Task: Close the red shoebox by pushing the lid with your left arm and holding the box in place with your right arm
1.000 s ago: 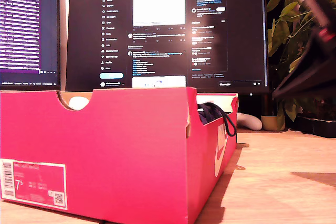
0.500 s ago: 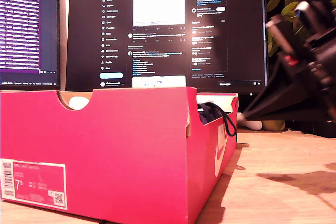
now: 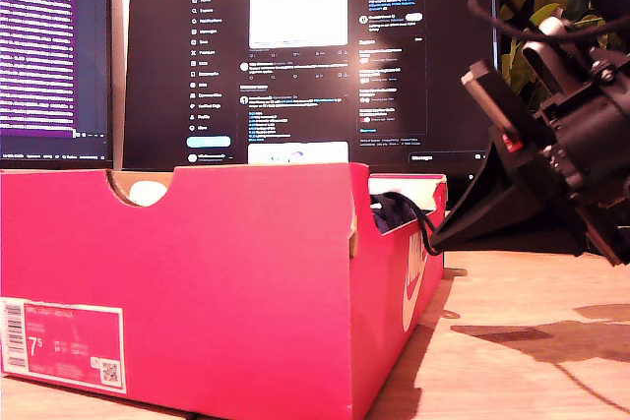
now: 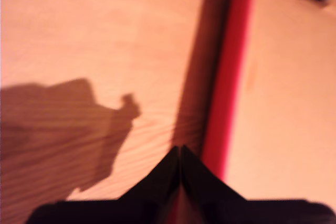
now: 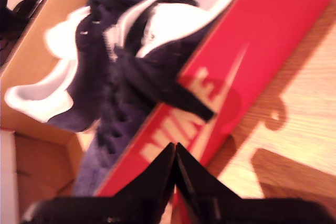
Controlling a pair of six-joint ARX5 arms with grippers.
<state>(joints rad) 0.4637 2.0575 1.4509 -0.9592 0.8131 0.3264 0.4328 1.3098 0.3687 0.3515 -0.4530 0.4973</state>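
Note:
The red shoebox point(image 3: 246, 282) stands open on the wooden table, a dark lace hanging over its side wall. In the second wrist view, dark-and-white shoes point(image 5: 126, 51) lie inside the shoebox point(image 5: 273, 40). My second gripper point(image 5: 175, 153) is shut on nothing, just above that logo wall. The exterior view shows this second gripper point(image 3: 445, 233) coming in from its right, with the tip at the box's side. My first gripper point(image 4: 180, 156) is also shut and empty, over wood beside a blurred red edge point(image 4: 231, 77). I cannot tell if that edge is the lid. The first arm is outside the exterior view.
A large monitor point(image 3: 315, 56) and a second screen point(image 3: 49, 46) stand behind the box. A leafy plant point(image 3: 551, 27) fills the exterior view's far right corner. Bare table point(image 3: 532, 361) lies at the exterior view's right of the box, under the arm.
The second arm has swung in from the exterior view's upper right and come down, bringing its gripper tip to the box's side wall. The box has not moved.

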